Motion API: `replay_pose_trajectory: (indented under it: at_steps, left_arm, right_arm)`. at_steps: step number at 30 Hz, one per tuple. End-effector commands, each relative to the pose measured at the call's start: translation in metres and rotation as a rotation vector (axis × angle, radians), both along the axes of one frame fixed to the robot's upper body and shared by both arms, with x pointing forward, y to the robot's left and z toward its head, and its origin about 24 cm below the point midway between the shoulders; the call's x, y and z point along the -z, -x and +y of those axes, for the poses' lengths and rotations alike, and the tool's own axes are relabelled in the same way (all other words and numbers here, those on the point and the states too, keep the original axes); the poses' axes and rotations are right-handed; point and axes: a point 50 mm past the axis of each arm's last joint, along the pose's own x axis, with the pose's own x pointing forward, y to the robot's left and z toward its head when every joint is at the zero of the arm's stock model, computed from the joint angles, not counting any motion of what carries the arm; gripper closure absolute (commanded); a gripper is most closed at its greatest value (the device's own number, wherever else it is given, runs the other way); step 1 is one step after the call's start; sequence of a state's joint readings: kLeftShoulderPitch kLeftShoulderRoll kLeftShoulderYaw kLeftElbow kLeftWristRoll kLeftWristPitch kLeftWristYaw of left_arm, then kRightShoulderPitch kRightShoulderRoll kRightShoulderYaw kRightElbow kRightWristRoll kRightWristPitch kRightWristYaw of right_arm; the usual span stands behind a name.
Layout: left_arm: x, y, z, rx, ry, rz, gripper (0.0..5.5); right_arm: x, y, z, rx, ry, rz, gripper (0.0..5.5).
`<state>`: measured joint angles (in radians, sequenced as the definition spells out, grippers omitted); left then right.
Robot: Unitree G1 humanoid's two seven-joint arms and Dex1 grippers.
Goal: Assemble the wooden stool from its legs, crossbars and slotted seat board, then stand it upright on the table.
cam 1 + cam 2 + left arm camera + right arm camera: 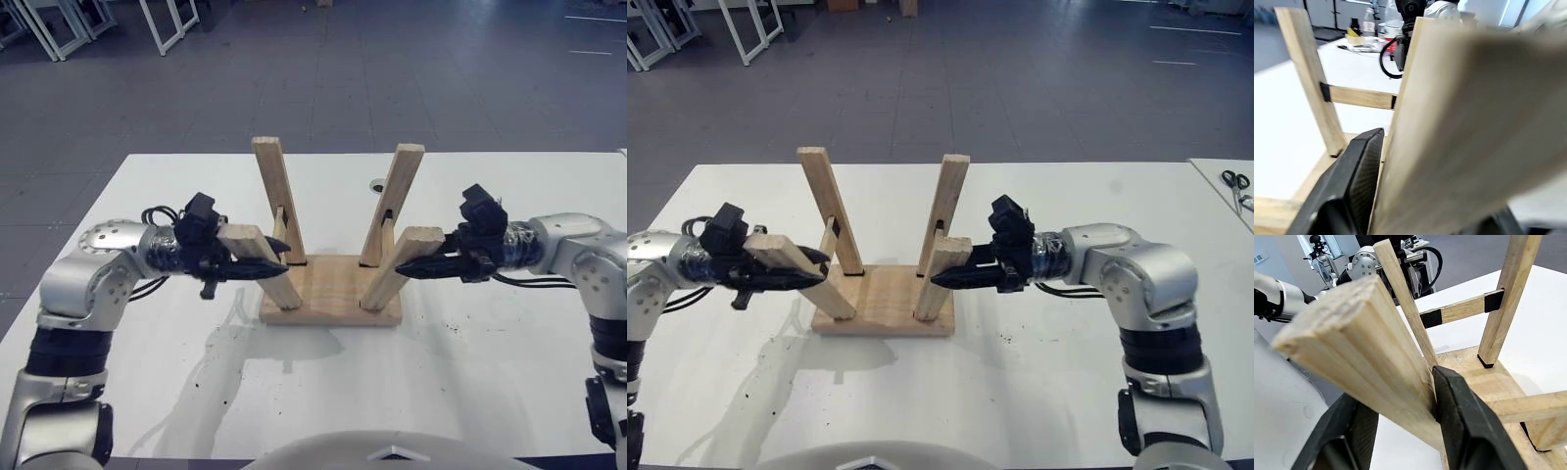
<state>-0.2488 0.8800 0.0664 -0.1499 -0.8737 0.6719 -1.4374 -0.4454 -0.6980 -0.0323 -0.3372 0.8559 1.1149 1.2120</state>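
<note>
So the stool (884, 292) was sitting upside down on the table (470, 372), and both arms had hold of it. Nearest the robot, the left gripper (277, 266) was clamped across the near-left leg (245, 240), coming in from the outside with its fingers pointing toward the middle. The right gripper (407, 268) mirrored that, squeezed onto the near-right leg (384, 290). The right wrist view showed a finger pressed to either face of the wood, no gap. The two grips were roughly level, tips facing each other across the space between the legs.

Those two near legs ran up and toward the robot, splaying out a bit, free ends in the air. Below them the seat board (333, 296) lay flat on the table with the legs socketed into it. Behind, the far-left leg (274, 191) and far-right leg (400, 191) leaned apart, and a crossbar (1462, 309) joined near leg to far leg on each side.

My read: assembly looked done and the flip was what was left. That hinged on one thing. The line between the grippers ran left to right, across the legs' long axis, so the stool would roll about that line, seat coming up and legs going down. Neither arm was nearer, so both would have to turn together or a leg might rack out of its slot
</note>
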Motion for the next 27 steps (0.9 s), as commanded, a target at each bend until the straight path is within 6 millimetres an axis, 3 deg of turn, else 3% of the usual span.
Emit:
replay_pose_trajectory:
  at_steps: [1,3,5,6,11,14,16,18,22,25,27]
  left_arm:
    - [-0.014,0.045,0.011,0.178,0.001,0.515,3.77]
    - [-0.021,0.048,0.015,0.189,0.041,0.649,3.77]
    - [-0.026,0.037,0.02,0.154,0.093,0.7,3.77]
    - [-0.026,0.028,0.02,0.126,0.114,0.703,3.77]
    - [-0.001,-0.044,0.014,-0.207,0.185,0.628,2.89]
    - [0.006,-0.063,0.018,-0.303,0.176,0.609,2.47]
    - [0.011,-0.067,0.025,-0.352,0.169,0.592,2.05]
    - [0.015,-0.068,0.034,-0.397,0.173,0.591,2.05]
    - [0.016,-0.067,0.056,-0.495,0.209,0.559,2.05]
    - [0.011,-0.061,0.081,-0.594,0.279,0.487,2.05]
    - [0.011,-0.046,0.093,-0.615,0.318,0.476,2.05]
  right_arm:
    - [-0.002,0.042,-0.005,-0.246,-0.131,0.476,3.9]
    - [-0.012,0.045,-0.009,-0.3,-0.207,0.602,3.9]
    - [-0.018,0.038,-0.009,-0.293,-0.259,0.674,3.9]
    - [-0.017,0.027,-0.008,-0.265,-0.265,0.683,3.9]
    - [0.011,-0.032,-0.002,0.025,-0.211,0.711,2.81]
    - [0.02,-0.057,-0.008,0.167,-0.181,0.676,2.31]
    - [0.028,-0.071,-0.015,0.263,-0.144,0.627,2.01]
    - [0.033,-0.082,-0.028,0.353,-0.112,0.578,2.01]
    - [0.039,-0.084,-0.057,0.432,-0.086,0.541,2.01]
    - [0.024,-0.078,-0.074,0.454,-0.174,0.494,2.01]
    - [0.013,-0.069,-0.08,0.452,-0.223,0.449,2.01]
